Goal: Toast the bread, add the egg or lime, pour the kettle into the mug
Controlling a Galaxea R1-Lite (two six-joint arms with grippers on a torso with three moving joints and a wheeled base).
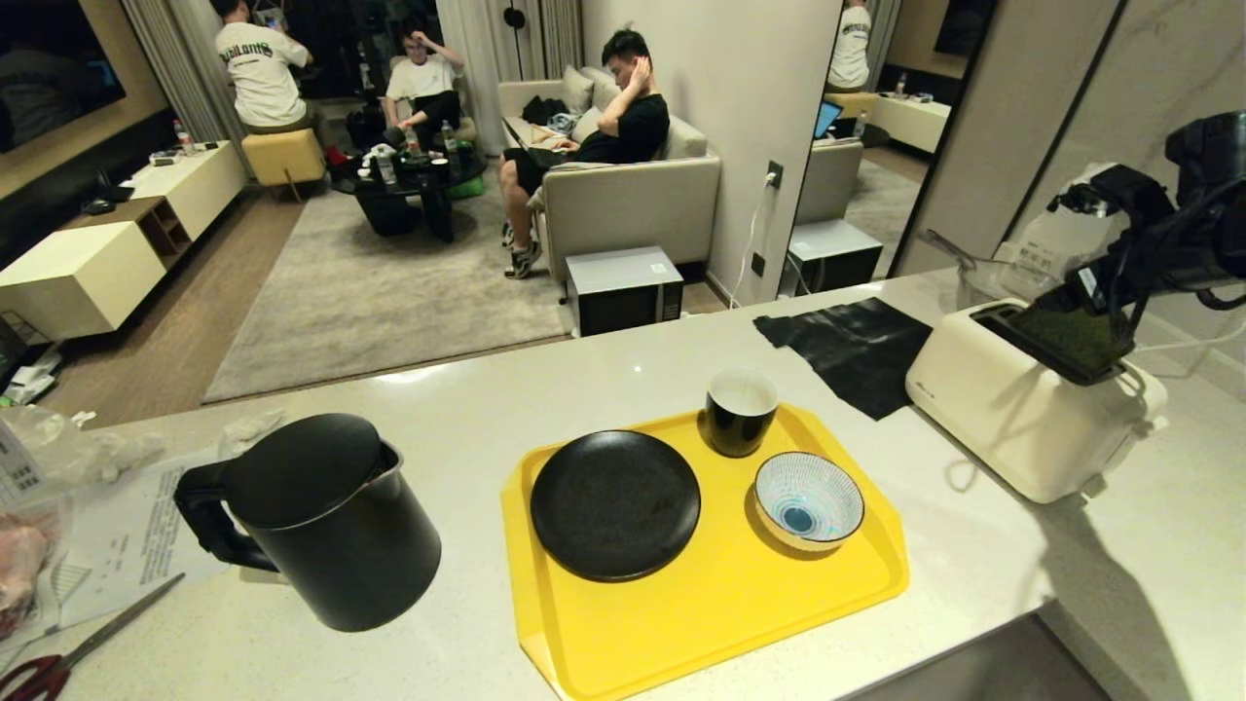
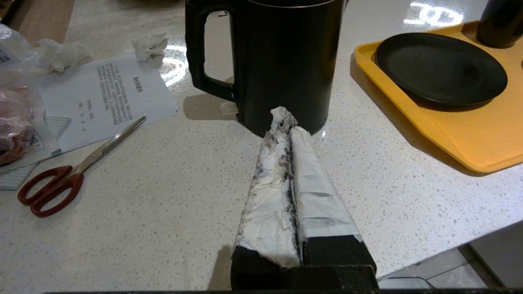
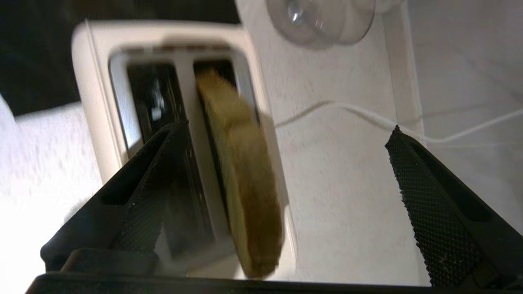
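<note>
At the left of the table (image 1: 467,409) lie red scissors (image 2: 61,179) and a printed paper (image 2: 110,94). Next to them stands the kettle (image 1: 331,526), with its handle turned to the left. The left pincer (image 2: 288,122) rests low just in front of the kettle, pressed shut and holding nothing. In the middle is the yellow tray (image 1: 720,604), which carries a black plate (image 1: 615,504), the mug (image 1: 741,411) and a striped bowl (image 1: 808,499). No egg is visible.

At the right stands the white toaster (image 1: 1022,419). The bread (image 3: 245,183) sits in one slot and sticks up out of it, with its long axis along the slot. The right pincer (image 3: 286,134) is above it, spread wide, and holds nothing; the slice lies between its fingers, closer to one. The right arm is clearly the nearer one. I judge that the slice must go down fully before toasting can begin.
</note>
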